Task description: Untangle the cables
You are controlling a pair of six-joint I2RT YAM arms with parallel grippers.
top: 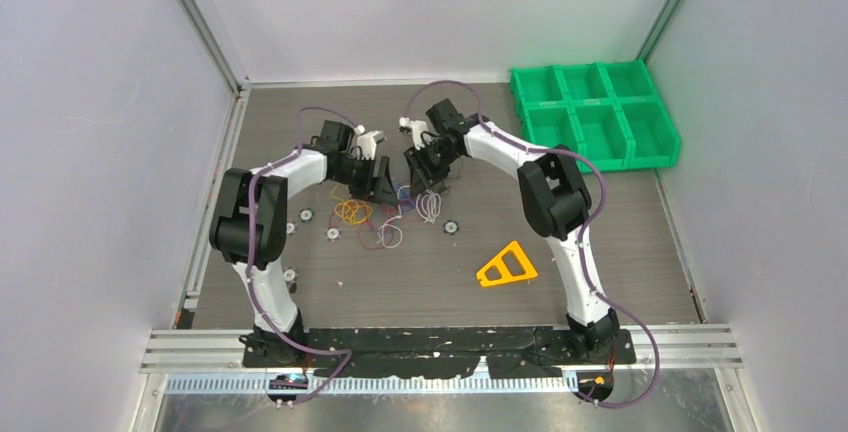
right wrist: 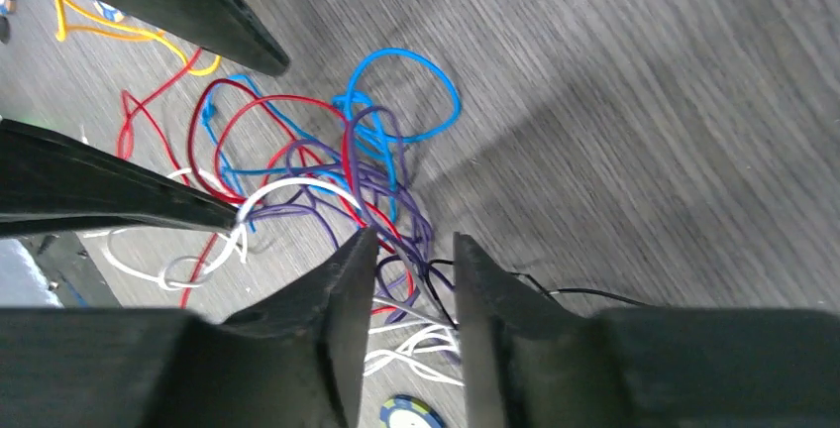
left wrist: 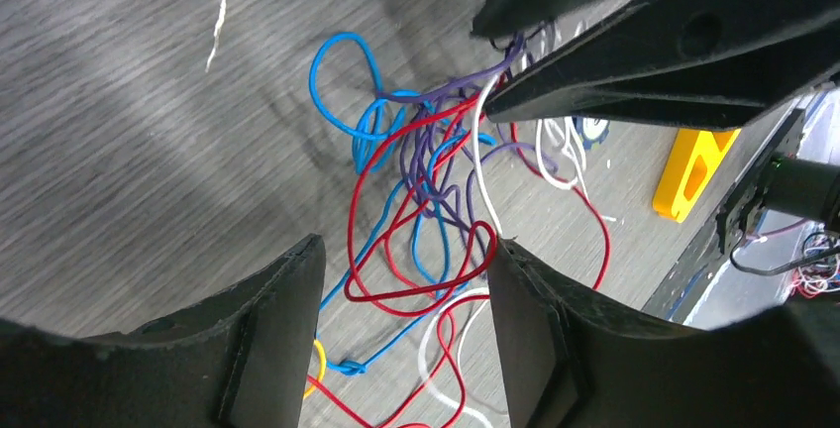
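Note:
The cables (top: pixel 392 214) lie in a tangle on the table between both arms: red, blue, purple, white, black and a yellow loop (top: pixel 352 212). In the left wrist view my left gripper (left wrist: pixel 406 250) is open wide, low over red and blue loops (left wrist: pixel 416 240); a red loop touches its right finger. My right gripper (right wrist: pixel 414 240) is open by a narrow gap, and purple, grey and black strands (right wrist: pixel 436 294) pass between its jaws. In the left wrist view, purple and white strands rise towards its fingertips (left wrist: pixel 495 101). A white strand (right wrist: pixel 287 190) runs to the left gripper's fingertip (right wrist: pixel 223 212).
A green bin (top: pixel 595 112) with several compartments stands at the back right. A yellow triangular piece (top: pixel 507 266) lies in front of the tangle. Small round discs (top: pixel 451 225) lie around the cables, one of them in front of my right gripper (right wrist: pixel 411 413), to its right. Grey walls enclose the table.

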